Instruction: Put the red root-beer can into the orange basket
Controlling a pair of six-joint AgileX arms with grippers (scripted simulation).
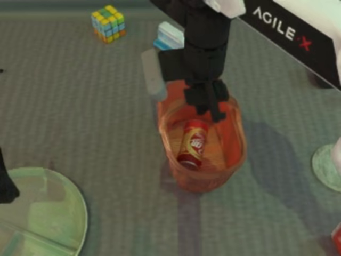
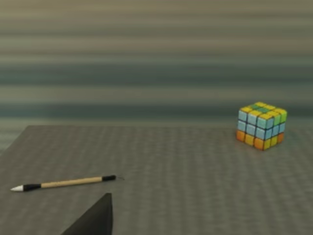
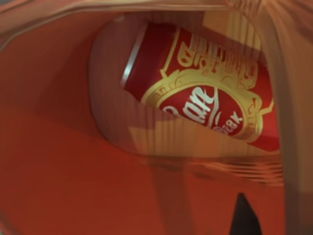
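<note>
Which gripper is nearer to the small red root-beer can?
Right. The right gripper hangs just above the red root-beer can lying in the orange woven basket; the left arm is parked at the table's left edge.

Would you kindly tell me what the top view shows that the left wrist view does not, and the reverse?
Only the top view shows the red root-beer can lying on its side inside the orange basket, with the right end effector over the basket's far rim, a white-and-blue box beyond it, and a pale green plate near the left corner. Only the left wrist view shows a brush lying on the table. Both show the colourful puzzle cube and the grey table.
</note>
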